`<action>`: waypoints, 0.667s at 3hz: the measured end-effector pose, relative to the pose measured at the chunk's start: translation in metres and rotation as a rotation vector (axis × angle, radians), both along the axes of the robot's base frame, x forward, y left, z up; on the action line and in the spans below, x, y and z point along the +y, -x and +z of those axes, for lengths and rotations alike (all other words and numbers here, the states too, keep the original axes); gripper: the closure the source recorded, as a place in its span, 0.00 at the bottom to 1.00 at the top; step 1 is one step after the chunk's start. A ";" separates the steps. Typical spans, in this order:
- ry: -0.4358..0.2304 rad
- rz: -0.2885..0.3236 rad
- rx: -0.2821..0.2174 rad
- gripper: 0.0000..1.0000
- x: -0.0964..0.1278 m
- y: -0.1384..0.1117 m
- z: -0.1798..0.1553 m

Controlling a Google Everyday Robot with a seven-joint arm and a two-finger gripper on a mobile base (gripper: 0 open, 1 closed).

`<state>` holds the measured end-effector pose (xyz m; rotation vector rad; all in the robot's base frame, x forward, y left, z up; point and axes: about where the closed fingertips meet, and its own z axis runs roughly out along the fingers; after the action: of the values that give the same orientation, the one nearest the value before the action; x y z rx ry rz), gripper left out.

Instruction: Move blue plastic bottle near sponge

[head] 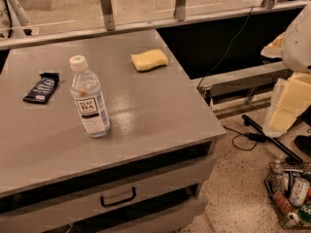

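**Three things on the table, bottle not grabbed yet**

The bottle (89, 101) stands upright toward the front-left of the table (160, 120), white cap on, label facing the camera. Nothing is touching it. The sponge (149, 60) lies flat further back and to the right, close to the far edge. It's well apart from the bottle, with bare tabletop between them. A dark wrapper (43, 87) lies flat off to the other side of the bottle, also apart and nowhere near the route to the sponge.

The gripper is in shot at the right edge, wide open and holding nothing. It clearly isn't on the bottle. The white rounded shape (297, 40) at the right edge is part of the robot.

My read is that we're at the very start and the reach for the bottle hasn't begun. The next move needs a clean approach and a grip around the body. It's tall and narrow, so I'd guess a sideways nudge tips it. Then carry it back-right and set it down just beside the sponge, not on it, and not past the table edge behind.
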<state>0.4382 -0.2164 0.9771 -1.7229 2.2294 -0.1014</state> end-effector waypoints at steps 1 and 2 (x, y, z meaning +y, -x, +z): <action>0.000 0.000 -0.001 0.00 0.000 0.000 0.000; -0.033 -0.015 -0.014 0.00 0.000 -0.001 0.003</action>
<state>0.4388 -0.2169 0.9800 -1.6839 2.2212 -0.0801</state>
